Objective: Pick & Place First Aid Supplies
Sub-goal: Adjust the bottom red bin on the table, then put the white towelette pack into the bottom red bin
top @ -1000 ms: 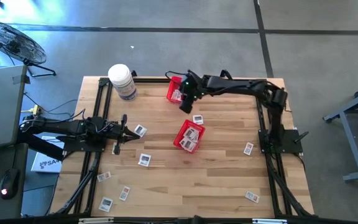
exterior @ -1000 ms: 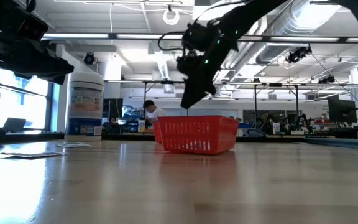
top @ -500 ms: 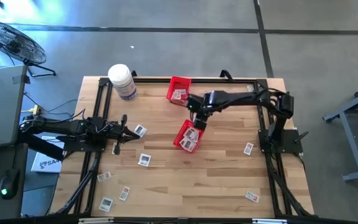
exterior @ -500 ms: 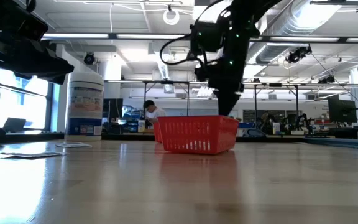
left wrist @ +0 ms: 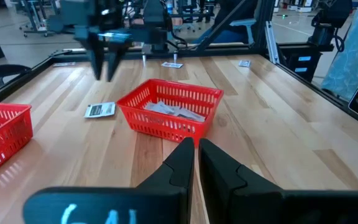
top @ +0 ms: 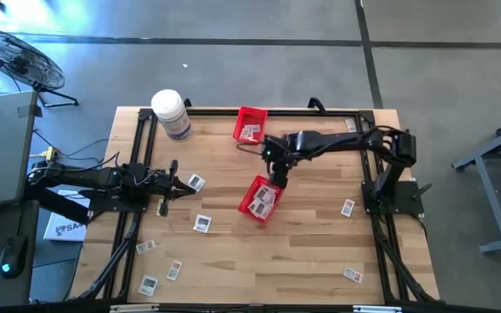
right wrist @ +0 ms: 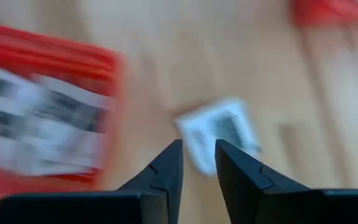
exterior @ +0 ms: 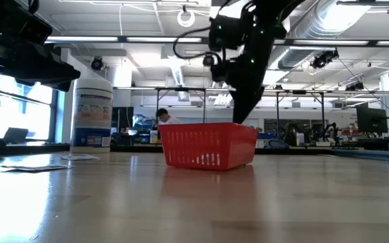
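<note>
The near red mesh basket [top: 261,198] [exterior: 208,145] [left wrist: 169,112] rests on the table with several white-grey packets inside. My right gripper [top: 275,176] [right wrist: 197,149] hangs open just beyond the basket's far-right side. It is above one loose packet [right wrist: 219,134] [left wrist: 100,110] that lies flat on the wood, and its fingers stand clear of packet and basket. Other packets [top: 197,183] [top: 202,223] [top: 348,208] lie scattered on the table. My left gripper [top: 183,185] [left wrist: 196,149] waits shut at the table's left side, pointing toward the basket.
A second red basket [top: 250,126] [left wrist: 2,134] holding packets stands near the far edge. A big white jar [top: 170,113] [exterior: 92,111] stands at the far left corner. More packets lie near the near-left corner [top: 149,283] and near-right corner [top: 352,274]. A black frame borders the table.
My right gripper has swung from above the far basket toward the near edge and down, ending beside the near basket over the loose packet. In the last half second that basket has slid a little toward the near-left and turned slightly.
</note>
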Tool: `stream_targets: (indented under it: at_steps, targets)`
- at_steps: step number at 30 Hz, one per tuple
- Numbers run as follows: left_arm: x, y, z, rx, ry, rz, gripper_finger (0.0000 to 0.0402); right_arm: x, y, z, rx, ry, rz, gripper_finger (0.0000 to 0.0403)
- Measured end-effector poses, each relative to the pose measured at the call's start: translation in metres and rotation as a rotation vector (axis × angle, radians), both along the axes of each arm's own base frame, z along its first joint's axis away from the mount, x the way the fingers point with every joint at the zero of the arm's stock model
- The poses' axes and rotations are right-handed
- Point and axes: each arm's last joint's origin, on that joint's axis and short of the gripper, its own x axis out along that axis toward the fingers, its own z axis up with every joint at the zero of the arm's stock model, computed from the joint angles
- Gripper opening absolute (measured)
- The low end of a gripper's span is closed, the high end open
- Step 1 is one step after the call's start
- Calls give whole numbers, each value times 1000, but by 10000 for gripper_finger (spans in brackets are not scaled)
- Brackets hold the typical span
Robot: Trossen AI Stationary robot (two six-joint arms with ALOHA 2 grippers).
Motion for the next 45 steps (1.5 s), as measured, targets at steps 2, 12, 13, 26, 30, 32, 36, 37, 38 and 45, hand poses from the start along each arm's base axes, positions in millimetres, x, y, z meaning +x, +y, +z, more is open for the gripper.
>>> stream_targets:
  at_steps: [2, 12, 13, 26, 30, 32, 36, 37, 38, 45]
  targets:
    - [0, 0, 0, 0, 0, 0, 21, -7, -13, -2, -5, 36, -41, 87]
    - [0, 0, 0, 0, 0, 0, 21, -26, -54, -42, 52, -101, 87, 88]
    - [0, 0, 0, 0, 0, 0, 21, -28, -55, -45, 42, -105, 97, 88]
    - [0, 0, 0, 0, 0, 0, 21, -43, -51, -74, -57, -100, 198, 87]
    - [0, 0, 0, 0, 0, 0, 21, -53, -50, -71, -65, 17, 122, 87]
    - [0, 0, 0, 0, 0, 0, 21, -58, -49, -66, -64, 92, 98, 87]
    - [0, 0, 0, 0, 0, 0, 21, -66, -48, -53, -52, 109, 44, 87]
    - [0, 0, 0, 0, 1, 0, 21, -68, -50, -48, -34, 87, 25, 87]
    - [0, 0, 0, 0, 0, 0, 21, -70, -53, -45, -10, 62, 10, 87]
    - [0, 0, 0, 0, 0, 0, 21, -76, -74, -40, 33, -79, 112, 87]
